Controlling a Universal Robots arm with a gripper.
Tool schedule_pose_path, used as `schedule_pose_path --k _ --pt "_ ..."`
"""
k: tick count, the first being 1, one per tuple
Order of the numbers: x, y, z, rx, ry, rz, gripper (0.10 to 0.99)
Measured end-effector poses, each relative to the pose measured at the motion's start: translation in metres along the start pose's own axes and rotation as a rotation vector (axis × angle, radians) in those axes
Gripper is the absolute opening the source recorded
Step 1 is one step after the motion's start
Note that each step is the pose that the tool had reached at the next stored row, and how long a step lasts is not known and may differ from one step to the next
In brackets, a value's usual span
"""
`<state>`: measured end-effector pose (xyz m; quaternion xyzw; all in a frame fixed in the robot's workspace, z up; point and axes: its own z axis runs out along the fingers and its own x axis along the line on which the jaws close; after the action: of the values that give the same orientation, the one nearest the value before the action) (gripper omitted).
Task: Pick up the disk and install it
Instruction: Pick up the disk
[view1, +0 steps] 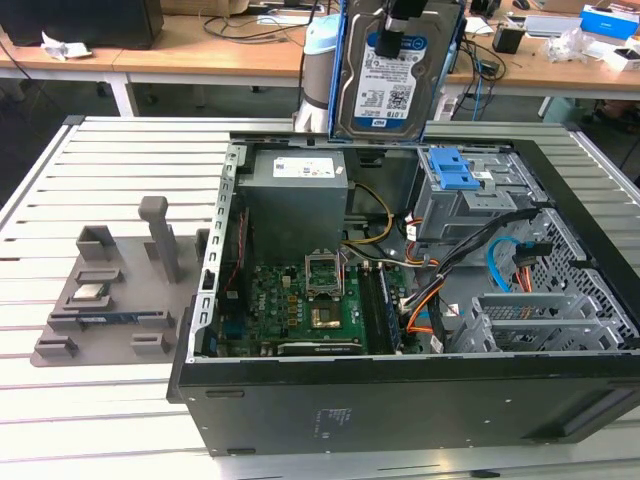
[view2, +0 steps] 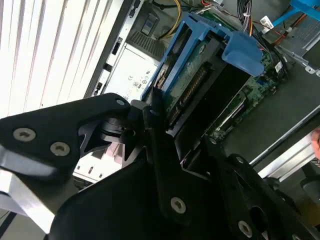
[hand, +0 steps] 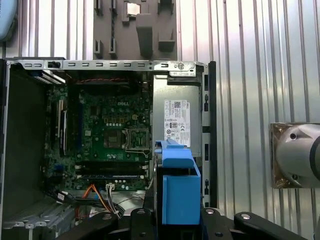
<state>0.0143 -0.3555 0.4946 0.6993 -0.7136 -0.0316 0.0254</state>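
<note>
Disk is off the worktop and held by the hand in the air above the open case. The hand is clamped on the disk, with black fingers pressed against its two flat faces.

Exterior view: the hand sits at the disk's 12 o'clock end and the body hangs from it toward 6. The disk is at 12 o'clock from the motherboard, over the case's far wall. Power supply is at the disk's 7 o'clock. Drive cage with its blue latch is at 5 o'clock. The arm's grey and pale-blue joint is just beside the disk at 9 o'clock.

Orientation: long axis runs 12-to-6 in the exterior view, so upright with a short edge down. The label face is toward that camera. The second wrist view shows the opposite face, a green board with a connector row. In both wrist views the disk reaches away from the hand toward the case interior. In the first wrist view the blue end tab is the far end.

Grey fixture tray lies on the worktop at 9 o'clock from the case, well apart from the disk. A small square chip sits on it.
</note>
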Motion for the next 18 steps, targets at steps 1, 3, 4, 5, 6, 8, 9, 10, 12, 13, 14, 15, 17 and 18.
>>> schedule_pose_path --k 1,3,4,5,6,8,9,10,12,13,14,15,17,18 --pt "0.0004 -0.0002 0.0016 0.000 0.0000 0.000 0.361" --pt "0.0010 -0.0005 0.0041 0.000 -0.0001 0.000 0.361" --pt "0.0011 -0.0007 0.0051 0.000 0.0000 0.000 0.361" --pt "0.0012 -0.0010 0.0061 0.000 -0.0001 0.000 0.361" --pt "0.0014 -0.0013 0.0075 0.000 0.0000 0.000 0.361" --pt "0.0016 -0.0016 0.0093 0.000 0.0000 0.000 0.361" --pt "0.0016 -0.0018 0.0100 0.000 0.0001 0.000 0.361" --pt "0.0017 -0.0019 0.0107 0.000 0.0000 0.000 0.361" --pt "0.0019 -0.0022 0.0123 0.000 0.0000 0.000 0.361" --pt "0.0019 -0.0023 0.0130 0.000 0.0000 0.000 0.361" --pt "0.0020 -0.0025 0.0138 0.000 -0.0001 0.000 0.361" --pt "0.0021 -0.0026 0.0145 0.000 -0.0001 0.000 0.361" --pt "0.0022 -0.0029 0.0162 0.000 -0.0001 0.000 0.361" --pt "0.0023 -0.0032 0.0178 0.000 -0.0001 0.000 0.361"
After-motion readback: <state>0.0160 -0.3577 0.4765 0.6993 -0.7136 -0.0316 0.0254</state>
